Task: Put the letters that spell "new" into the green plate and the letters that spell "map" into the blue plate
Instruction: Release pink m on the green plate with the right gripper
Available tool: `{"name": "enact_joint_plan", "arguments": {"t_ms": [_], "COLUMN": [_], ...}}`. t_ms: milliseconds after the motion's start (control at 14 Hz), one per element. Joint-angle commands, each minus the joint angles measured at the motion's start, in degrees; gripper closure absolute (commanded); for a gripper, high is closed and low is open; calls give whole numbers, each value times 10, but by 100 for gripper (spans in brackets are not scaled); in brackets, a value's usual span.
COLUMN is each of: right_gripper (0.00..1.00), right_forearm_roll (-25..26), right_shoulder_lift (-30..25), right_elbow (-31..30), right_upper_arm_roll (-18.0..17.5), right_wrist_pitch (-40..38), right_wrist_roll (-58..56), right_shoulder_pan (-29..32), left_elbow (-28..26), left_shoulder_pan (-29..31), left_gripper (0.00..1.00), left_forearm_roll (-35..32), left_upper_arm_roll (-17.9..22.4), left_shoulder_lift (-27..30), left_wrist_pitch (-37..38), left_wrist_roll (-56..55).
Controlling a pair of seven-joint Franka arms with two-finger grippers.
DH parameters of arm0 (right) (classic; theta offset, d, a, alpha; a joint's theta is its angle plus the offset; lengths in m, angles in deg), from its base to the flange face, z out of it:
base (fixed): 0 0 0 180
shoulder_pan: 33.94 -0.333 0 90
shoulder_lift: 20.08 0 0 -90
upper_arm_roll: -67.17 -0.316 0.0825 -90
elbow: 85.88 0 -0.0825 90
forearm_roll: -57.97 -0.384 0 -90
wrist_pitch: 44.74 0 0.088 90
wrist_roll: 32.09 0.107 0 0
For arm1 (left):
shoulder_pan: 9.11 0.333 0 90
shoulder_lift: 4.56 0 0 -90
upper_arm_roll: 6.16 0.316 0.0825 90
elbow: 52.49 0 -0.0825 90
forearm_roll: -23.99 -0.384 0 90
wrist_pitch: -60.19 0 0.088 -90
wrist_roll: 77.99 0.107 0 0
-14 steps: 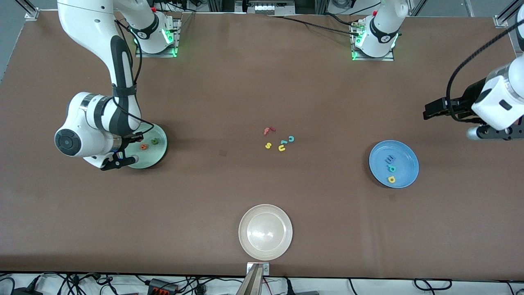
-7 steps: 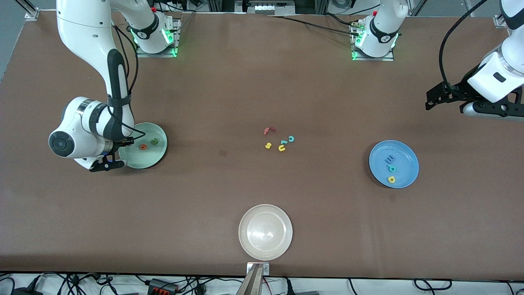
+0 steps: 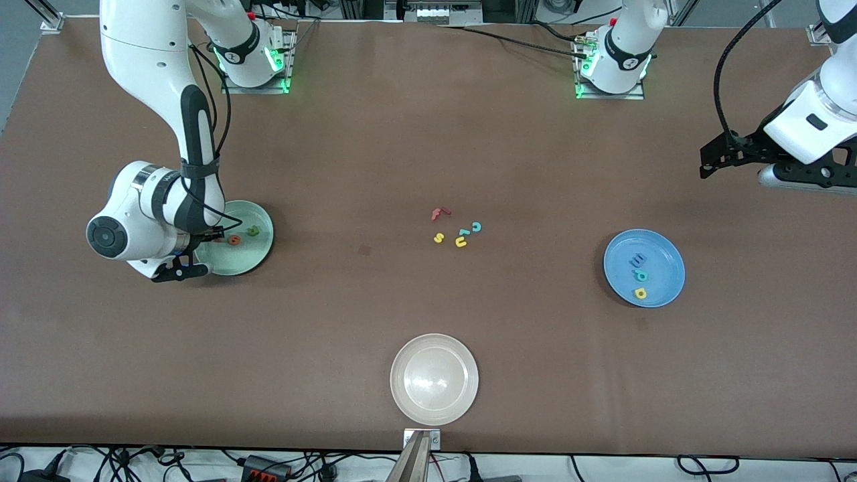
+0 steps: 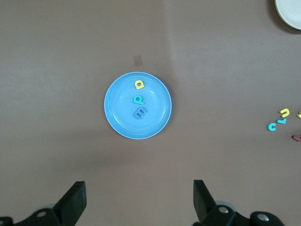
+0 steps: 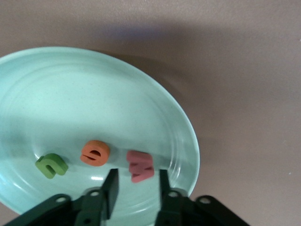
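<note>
Lying pinkish-red "w" (image 5: 140,165), green plate (image 5: 56,84)

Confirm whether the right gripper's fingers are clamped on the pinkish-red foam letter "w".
No: in the right wrist view the right gripper has its fingers parted, and the pinkish-red foam "w" lies free on the pale green plate.

so counting it up there's three plates, one green (image 3: 258,258), one blue (image 3: 663,251), one cream-white (image 3: 434,379), with three letters in green, three in blue, plus six loose letters (image 3: 458,229) mid-desk
</note>
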Motion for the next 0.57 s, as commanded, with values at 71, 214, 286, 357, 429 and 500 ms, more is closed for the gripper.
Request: {"name": "enact_joint_plan", "arguments": {"t_ms": [71, 214, 286, 357, 429, 500], "right_gripper": [0, 0, 0, 0, 0, 0], "right_forearm_roll": [-11, -11, -11, -12, -12, -12], "right_shoulder_lift": [-13, -13, -13, -13, -12, -12], "right_elbow": [5, 18, 23, 30, 39, 50], "right_upper_arm_roll": [2, 3, 3, 3, 3, 3], "right_wrist_pitch": [-3, -3, -4, -3, -3, -4], "right_wrist_roll": [-8, -8, -7, -6, -6, -7], "right_shoulder_pan": [-2, 1, 1, 1, 3, 5], "left_elbow": [11, 10, 11, 12, 12, 15], "left_shoulder_pan": [-2, -3, -3, -2, -1, -3], "left_gripper": [0, 0, 0, 0, 0, 0], "left_forearm_roll": [-8, -8, -8, -8, -6, -11], "left_upper_arm_roll": [3, 3, 2, 3, 3, 2], "left_shoulder_lift": [0, 1, 0, 1, 2, 2], "left_wrist_pitch": [12, 10, 8, 9, 8, 8], "left_wrist_roll": [26, 43, 45, 45, 46, 45]}}
